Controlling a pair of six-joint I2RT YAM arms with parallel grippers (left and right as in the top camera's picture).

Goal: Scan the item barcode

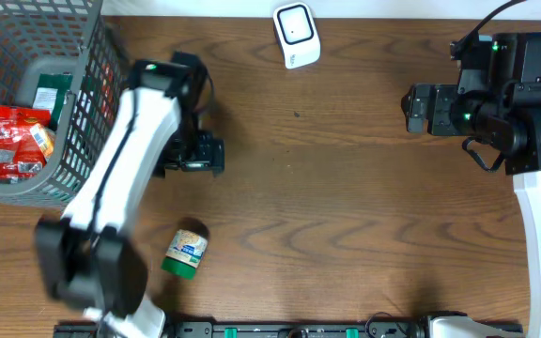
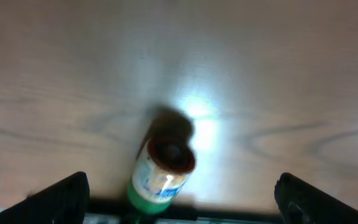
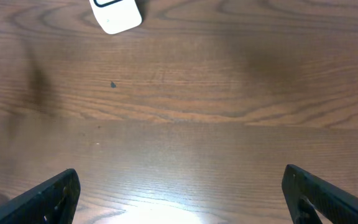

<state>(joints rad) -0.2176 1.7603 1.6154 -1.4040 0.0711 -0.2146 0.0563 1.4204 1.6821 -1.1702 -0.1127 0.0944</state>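
Where woodgrain runs, cylindrical green-capped bottle (image 1: 187, 251), glossy label

centre: bare table (image 1: 346, 207) | obstacles: basket (image 1: 83, 56) (far left), scanner (image 1: 296, 34), bottle (image 1: 187, 250)

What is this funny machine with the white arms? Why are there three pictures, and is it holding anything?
It is a robot with two arms at a wooden table. One picture looks down from above. The other two come from small cameras on each wrist, so you see each claw's two dark fingertips at the bottom corners.

From above, the left claw and the right claw are both wide open and hold nothing.

On the table lies a small jar on its side, with a green end. The left wrist camera looks right at it. At the far edge sits a white scanner, which reads barcodes. In the corner stands a grey basket with snack packets inside.
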